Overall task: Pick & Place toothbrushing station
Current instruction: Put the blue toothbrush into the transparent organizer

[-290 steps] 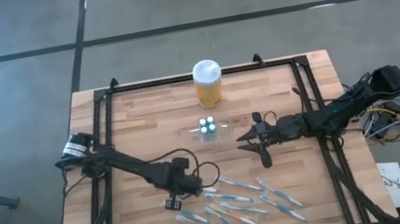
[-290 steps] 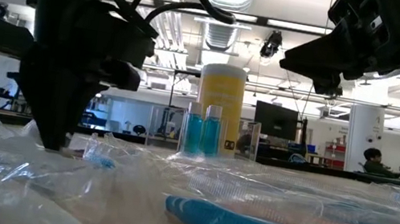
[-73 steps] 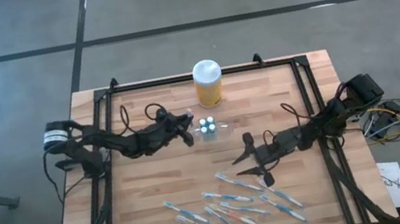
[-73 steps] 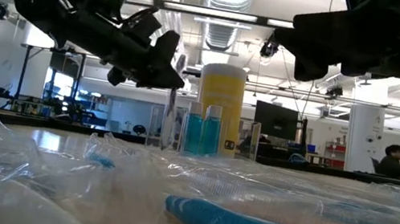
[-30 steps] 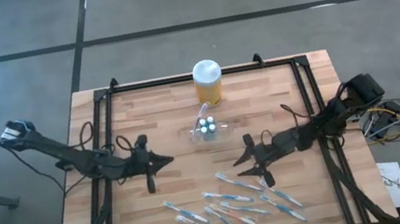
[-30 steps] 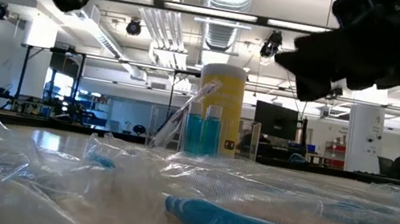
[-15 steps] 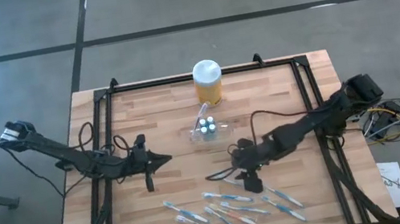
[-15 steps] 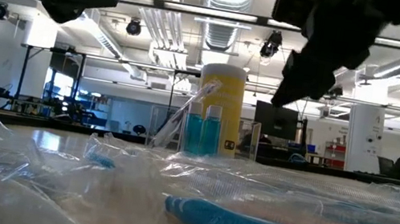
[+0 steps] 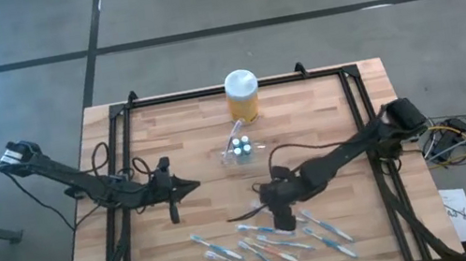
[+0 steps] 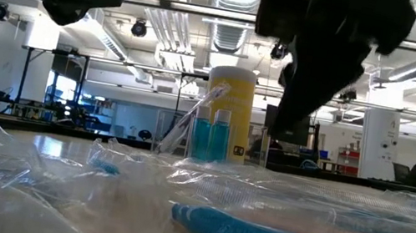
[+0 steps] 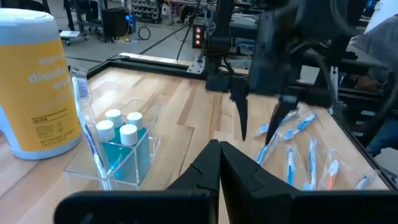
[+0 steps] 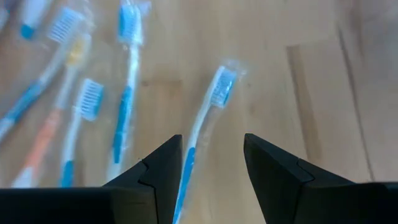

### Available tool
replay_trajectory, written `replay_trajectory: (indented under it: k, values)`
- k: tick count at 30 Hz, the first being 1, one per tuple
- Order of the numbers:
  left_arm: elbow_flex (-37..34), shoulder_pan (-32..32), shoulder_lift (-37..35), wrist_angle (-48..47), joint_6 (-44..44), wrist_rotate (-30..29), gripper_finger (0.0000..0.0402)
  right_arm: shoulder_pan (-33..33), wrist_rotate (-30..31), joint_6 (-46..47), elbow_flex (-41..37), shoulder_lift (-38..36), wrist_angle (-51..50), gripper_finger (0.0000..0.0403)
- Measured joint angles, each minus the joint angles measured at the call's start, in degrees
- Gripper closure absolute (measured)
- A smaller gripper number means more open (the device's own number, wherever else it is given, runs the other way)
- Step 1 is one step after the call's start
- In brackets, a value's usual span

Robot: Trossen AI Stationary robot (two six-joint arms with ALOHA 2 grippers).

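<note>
Right gripper [image 12: 210,165]: jaws apart, empty, over a wrapped toothbrush [image 12: 202,124].
Toothbrush: light, stiff; its film wrap probably slippery.
Hold: mid-handle.
Left gripper [image 9: 193,186]: clenched, waiting.

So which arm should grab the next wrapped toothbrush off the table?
Right. The right gripper is open, poised over a wrapped toothbrush lined up between its fingers, by the loose pile. The left gripper is shut, empty and parked away from the brushes.
</note>
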Motion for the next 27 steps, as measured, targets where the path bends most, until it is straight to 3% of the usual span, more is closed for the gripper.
replay_trajectory:
  k: [13,21,27]
  values:
    - [0.0,-0.1,0.0,0.0,-0.6,0.1,0.0392,-0.1,-1.3,-0.7,1.2,8.1,-0.9,0.0236]
    - [0.0,-0.1,0.0,0.0,-0.9,0.1,0.0392,-0.1,-1.2,1.1,1.1,2.7,-1.6,0.0236]
    - [0.0,-0.1,0.0,0.0,-0.9,0.1,0.0392,0.2,-5.4,6.1,1.1,2.2,-2.5,0.0236]
